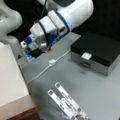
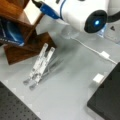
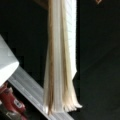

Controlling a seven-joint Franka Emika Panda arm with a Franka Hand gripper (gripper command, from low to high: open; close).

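In a front view my gripper (image 1: 37, 50) hangs at the upper left, high over the grey table, its tip against a dark flat object (image 1: 36, 53) with a blue edge (image 1: 28, 58). The fingers themselves are hidden by the hand. The wrist view is filled by the cream page edges of a book (image 3: 58, 62), standing on end and fanning out at the bottom, against a dark background. In a front view only the white arm body (image 2: 82, 12) with a blue light (image 2: 96, 23) shows, next to a wooden shelf (image 2: 15, 15) holding a blue book (image 2: 10, 32).
A white cable (image 1: 42, 71) with a connector (image 1: 52, 61) crosses the table. A black box on a grey base (image 1: 96, 50) carries a white tag (image 1: 86, 55). A clear folding stand (image 1: 66, 103) lies near the front. A pale block (image 1: 10, 82) stands at the left.
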